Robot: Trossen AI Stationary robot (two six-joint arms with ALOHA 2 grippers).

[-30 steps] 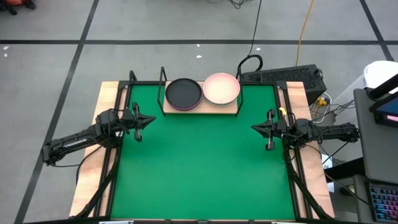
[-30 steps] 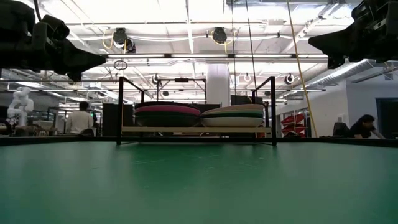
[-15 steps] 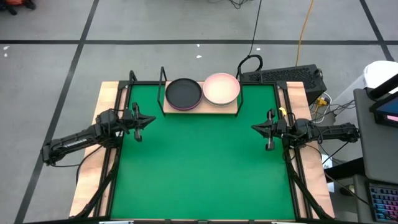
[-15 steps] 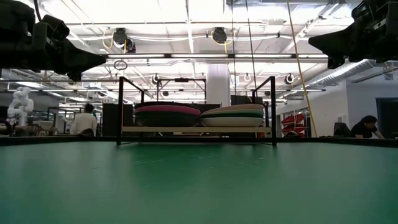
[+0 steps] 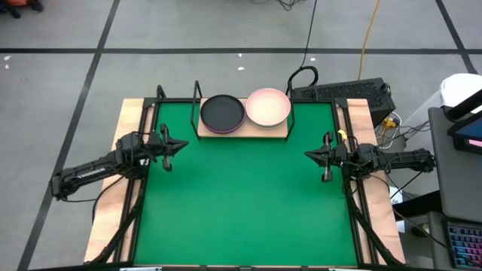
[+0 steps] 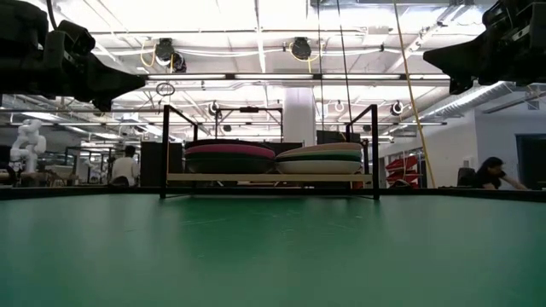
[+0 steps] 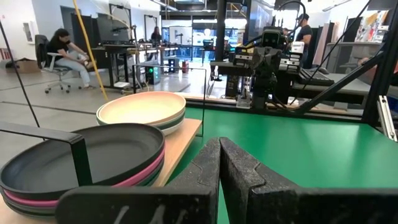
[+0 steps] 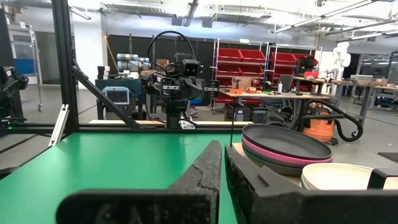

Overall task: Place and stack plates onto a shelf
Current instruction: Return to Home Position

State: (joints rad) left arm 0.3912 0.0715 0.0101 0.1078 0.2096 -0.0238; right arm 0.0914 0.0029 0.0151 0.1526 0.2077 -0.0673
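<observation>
Two stacks of plates rest on the light-wood shelf (image 5: 245, 129) at the table's far edge. The left stack (image 5: 222, 113) has a dark grey plate on top with magenta under it (image 7: 81, 165) (image 8: 286, 146). The right stack (image 5: 269, 107) has a light pink plate on top (image 7: 142, 109), pale green and dark beneath (image 6: 320, 159). My left gripper (image 5: 181, 144) (image 7: 219, 152) hovers shut above the mat's left edge. My right gripper (image 5: 309, 154) (image 8: 222, 155) hovers shut above the mat's right edge. Neither touches anything.
The green mat (image 5: 241, 196) covers the table between the arms. Thin black wire uprights (image 6: 165, 149) (image 6: 375, 149) frame the shelf. A black case and cables lie beyond the far right corner. People sit and stand in the room beyond (image 6: 495, 173) (image 7: 62, 46).
</observation>
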